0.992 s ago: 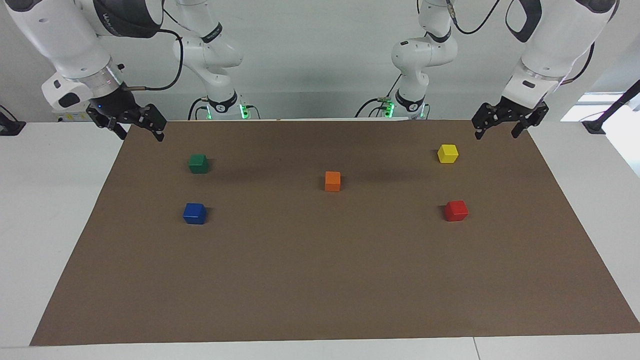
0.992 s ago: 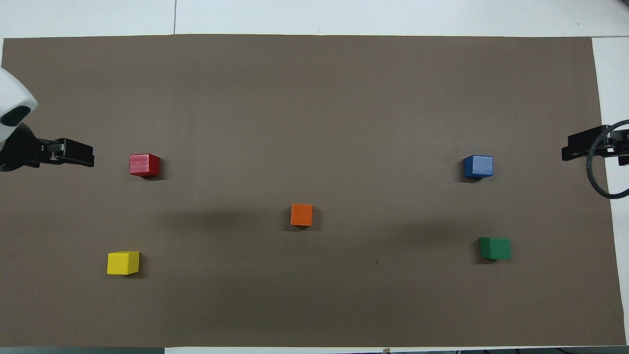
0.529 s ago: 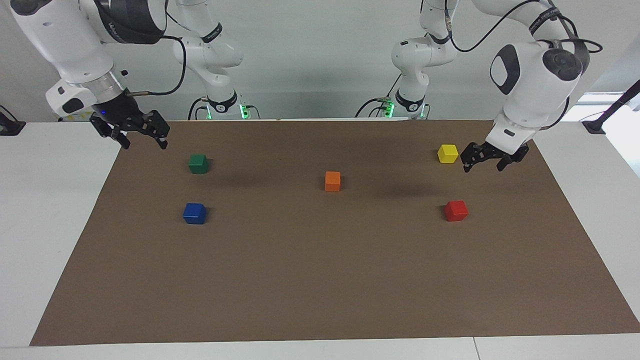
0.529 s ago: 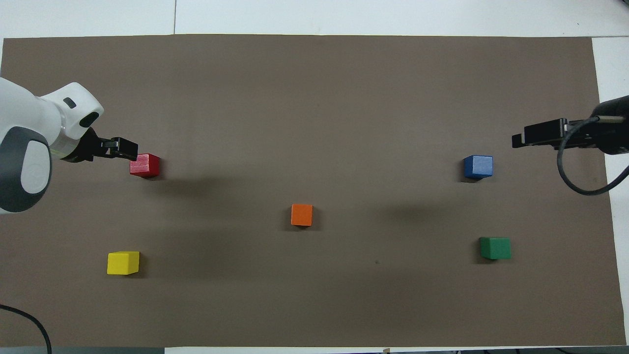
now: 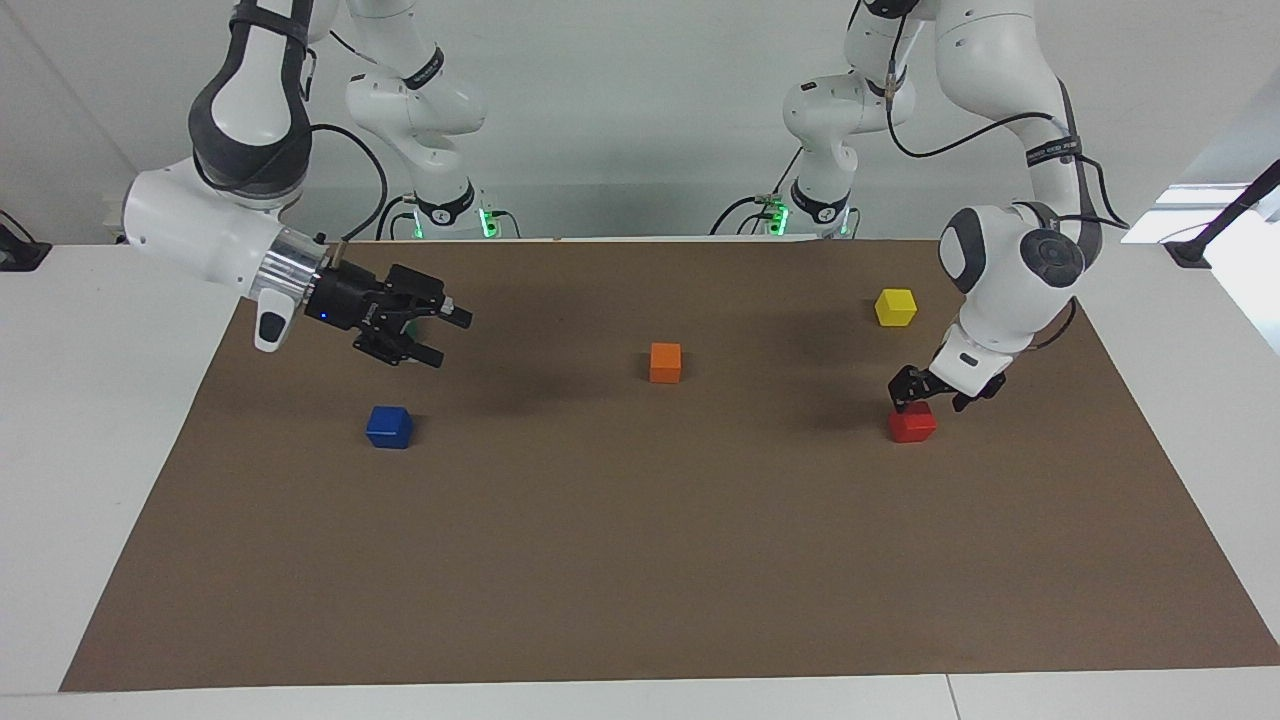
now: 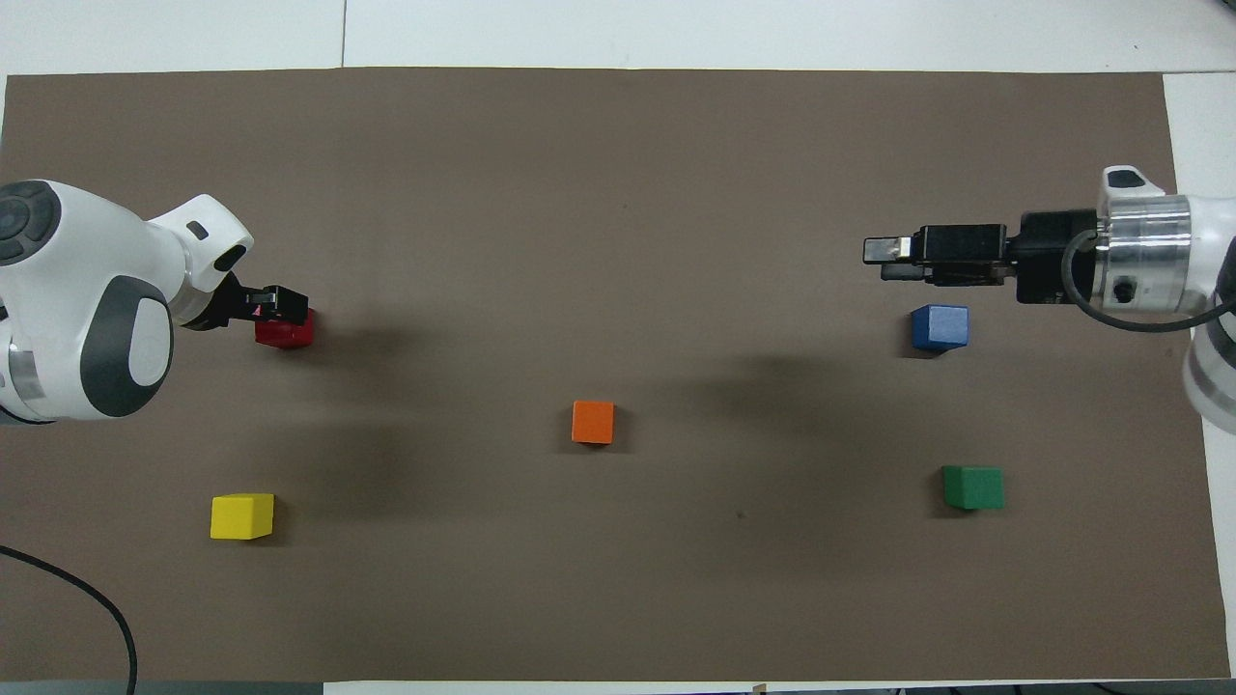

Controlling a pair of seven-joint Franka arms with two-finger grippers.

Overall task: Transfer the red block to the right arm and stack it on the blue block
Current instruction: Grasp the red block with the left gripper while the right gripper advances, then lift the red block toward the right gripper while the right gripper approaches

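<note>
We see the red block (image 5: pixel 912 423), a small glossy cube, sitting flat on the brown mat toward the left arm's end of the desk. The blue block (image 5: pixel 389 427), a dark glossy cube of the same size, rests flat toward the right arm's end, well apart from it. The right arm (image 5: pixel 215 235), white with a silver wrist ring, reaches over the mat.

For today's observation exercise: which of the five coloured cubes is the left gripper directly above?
The red block. The open left gripper hangs just over it, while the yellow, orange, green and blue cubes have no gripper right above them.
</note>
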